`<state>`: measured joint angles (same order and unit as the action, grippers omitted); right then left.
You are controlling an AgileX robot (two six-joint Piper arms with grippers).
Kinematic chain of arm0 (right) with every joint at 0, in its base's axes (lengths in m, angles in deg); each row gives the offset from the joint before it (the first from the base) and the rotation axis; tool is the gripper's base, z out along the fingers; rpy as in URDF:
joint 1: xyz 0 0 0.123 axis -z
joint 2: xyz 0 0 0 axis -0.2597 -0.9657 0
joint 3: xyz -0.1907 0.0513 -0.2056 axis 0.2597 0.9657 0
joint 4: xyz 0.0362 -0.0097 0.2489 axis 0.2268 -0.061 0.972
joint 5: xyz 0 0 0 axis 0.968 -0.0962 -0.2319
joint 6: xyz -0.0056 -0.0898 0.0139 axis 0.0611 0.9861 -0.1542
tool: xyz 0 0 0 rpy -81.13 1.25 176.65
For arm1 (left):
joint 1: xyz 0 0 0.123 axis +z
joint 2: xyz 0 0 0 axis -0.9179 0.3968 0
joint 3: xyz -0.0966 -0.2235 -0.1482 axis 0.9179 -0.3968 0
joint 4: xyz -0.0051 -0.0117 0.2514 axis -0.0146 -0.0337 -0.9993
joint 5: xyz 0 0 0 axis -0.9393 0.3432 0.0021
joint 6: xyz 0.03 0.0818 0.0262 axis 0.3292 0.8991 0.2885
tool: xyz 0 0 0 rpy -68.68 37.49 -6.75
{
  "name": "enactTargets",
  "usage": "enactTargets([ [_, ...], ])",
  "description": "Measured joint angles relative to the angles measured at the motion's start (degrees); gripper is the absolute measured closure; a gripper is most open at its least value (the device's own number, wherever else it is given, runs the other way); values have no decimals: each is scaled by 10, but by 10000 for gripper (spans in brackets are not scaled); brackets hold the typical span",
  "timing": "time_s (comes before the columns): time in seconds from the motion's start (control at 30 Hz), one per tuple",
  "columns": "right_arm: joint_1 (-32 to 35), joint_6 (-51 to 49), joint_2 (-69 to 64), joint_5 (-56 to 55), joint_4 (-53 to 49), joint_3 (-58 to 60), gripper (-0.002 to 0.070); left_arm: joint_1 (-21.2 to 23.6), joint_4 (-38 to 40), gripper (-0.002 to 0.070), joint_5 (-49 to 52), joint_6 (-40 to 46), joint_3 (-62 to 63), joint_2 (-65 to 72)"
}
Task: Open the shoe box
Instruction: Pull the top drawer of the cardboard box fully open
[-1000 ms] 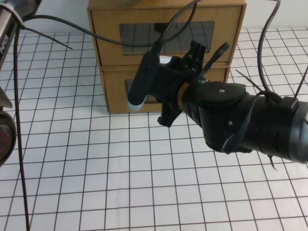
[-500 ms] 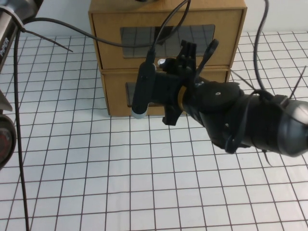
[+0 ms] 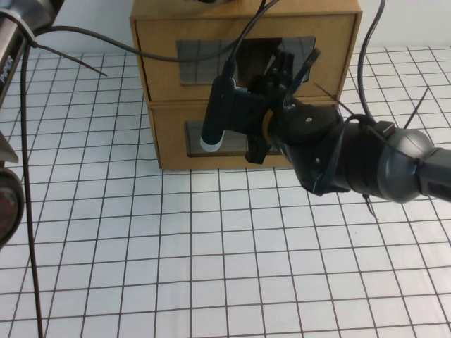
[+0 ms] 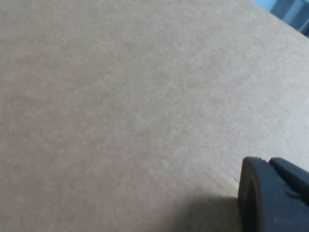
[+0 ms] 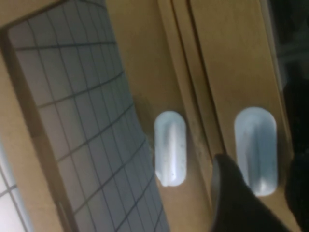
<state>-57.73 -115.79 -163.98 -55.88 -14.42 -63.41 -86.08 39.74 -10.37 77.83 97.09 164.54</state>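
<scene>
Right gripper (image 3: 290,63): at the front face of two stacked cardboard boxes, near the seam between them. Its dark fingers (image 5: 231,198) stand apart on either side of a white handle (image 5: 256,150); whether they touch it cannot be told. Second white handle (image 5: 169,147): just beside the first, across the seam, next to a dark window (image 5: 72,121) that mirrors the grid. Which handle belongs to which box cannot be told. Upper shoe box (image 3: 317,28): brown, shut, resting on the lower shoe box (image 3: 169,134), also shut. The stack stands at the middle of the far edge of the table (image 3: 211,246), a white surface with a black grid. Left gripper (image 4: 273,198): close over a plain cardboard surface (image 4: 120,96); whether it is apart or together cannot be told. Black cables (image 3: 106,39): hanging across the far left part of the table and over the boxes.
</scene>
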Motion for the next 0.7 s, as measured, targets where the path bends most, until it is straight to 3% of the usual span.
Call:
enactTargets([
  [0.7,5,1,-3,-21,-2,-1,467,0,0,680,0,0,0,0],
])
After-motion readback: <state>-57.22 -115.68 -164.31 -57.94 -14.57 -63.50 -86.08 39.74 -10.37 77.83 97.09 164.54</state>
